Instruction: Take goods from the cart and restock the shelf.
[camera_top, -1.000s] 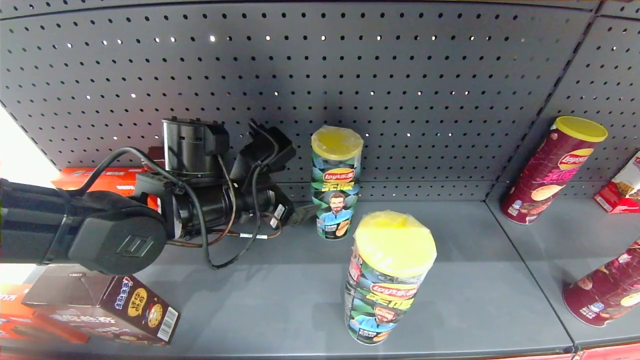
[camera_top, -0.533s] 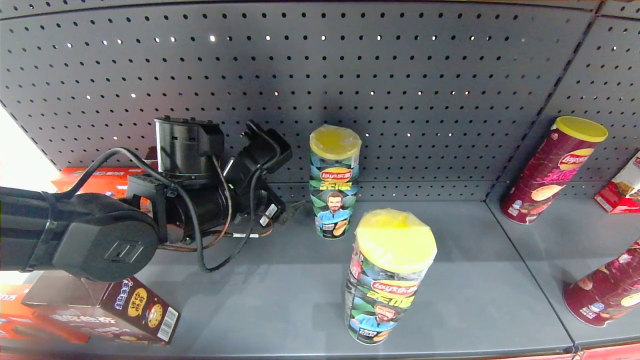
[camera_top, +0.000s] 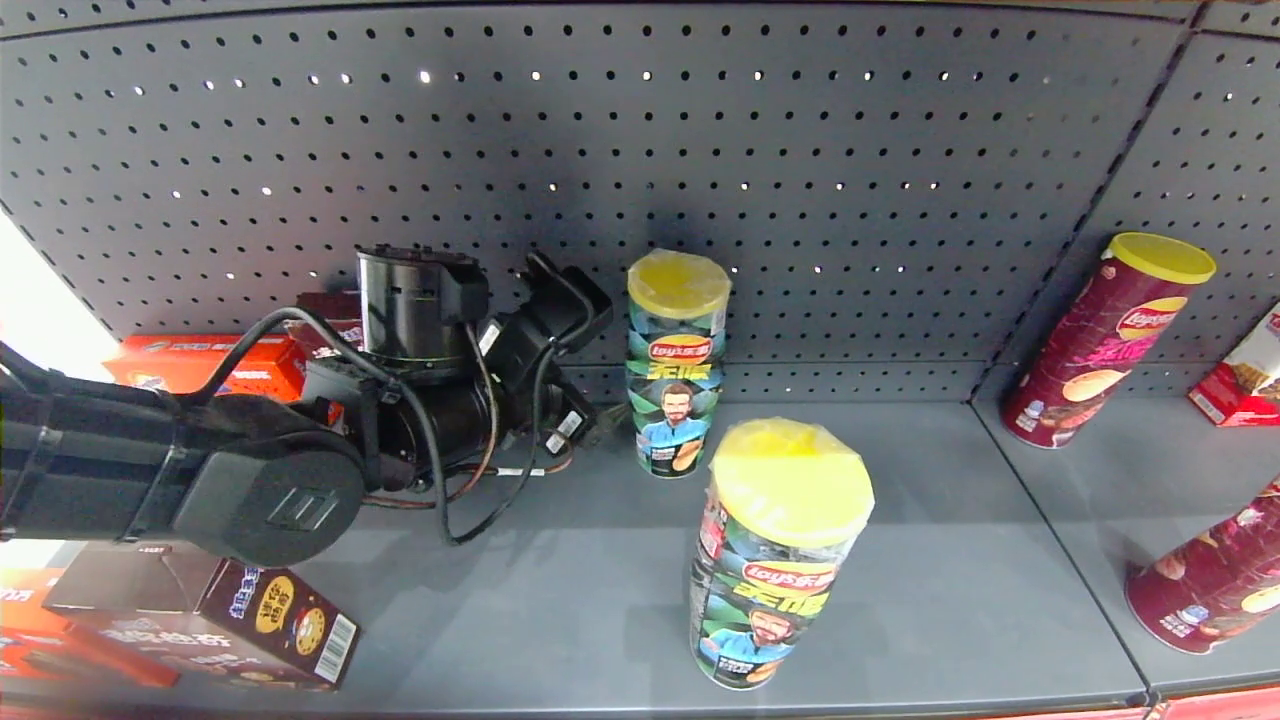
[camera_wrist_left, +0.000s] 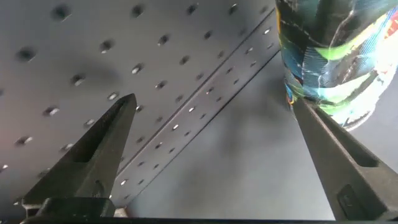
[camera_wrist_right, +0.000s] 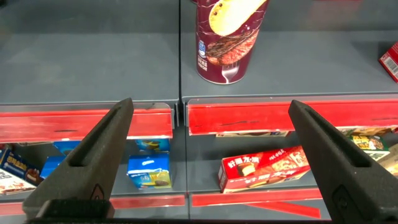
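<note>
Two green chip cans with yellow lids stand on the grey shelf (camera_top: 930, 560). The rear can (camera_top: 675, 365) is near the pegboard and the front can (camera_top: 775, 560) is nearer the shelf edge. My left gripper (camera_top: 598, 425) lies low over the shelf, just left of the rear can's base. In the left wrist view that gripper (camera_wrist_left: 211, 102) is open and nothing is between its fingers. The rear can (camera_wrist_left: 336, 56) stands beside one fingertip (camera_wrist_left: 298, 109). My right gripper (camera_wrist_right: 210, 106) is open and holds nothing, out in front of a shelf edge below a maroon can (camera_wrist_right: 227, 37).
Maroon chip cans (camera_top: 1105, 340) (camera_top: 1205, 590) stand on the right shelf section. Orange boxes (camera_top: 210, 365) and dark boxes (camera_top: 200, 610) lie behind and in front of my left arm. The pegboard wall (camera_top: 640, 180) closes the back. Red price rails (camera_wrist_right: 249, 118) and a lower shelf of boxes (camera_wrist_right: 267, 168) lie under my right gripper.
My left arm drew back to the left, then came forward to the right, closer to the rear can. The rear can shifted slightly.
</note>
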